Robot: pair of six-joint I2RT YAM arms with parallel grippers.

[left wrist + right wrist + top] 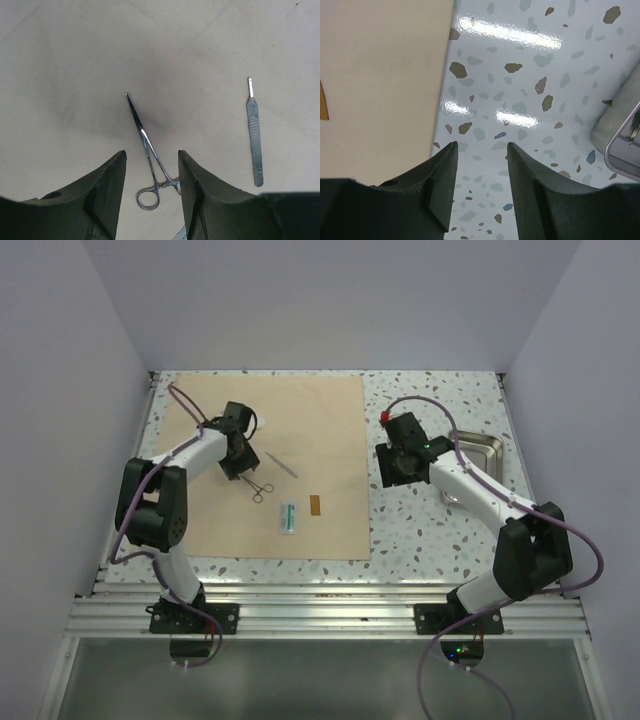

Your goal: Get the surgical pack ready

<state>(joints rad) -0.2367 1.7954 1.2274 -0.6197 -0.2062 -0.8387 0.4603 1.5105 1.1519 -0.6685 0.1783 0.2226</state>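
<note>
The tan sheet [320, 420] lies flat on the left half of the table. On it rest the small metal scissors [262, 490], a slim metal handle [283, 464], a green packet [289, 517] and a small brown packet [315, 505]. My left gripper [240, 468] hangs low over the scissors [150, 165]. It is open [151, 155], with the shank and rings lying between the fingers, touching neither. The metal handle [254, 135] lies to the right. My right gripper [392, 468] is open and holds nothing [481, 145], over bare table just off the sheet's edge [380, 75]. The steel tray [480, 448] sits right of it.
The speckled table top [430, 530] has walls at the left, back and right. A corner of the tray [622, 150] shows at the right edge of the right wrist view. The right arm's forearm crosses the tray's near side.
</note>
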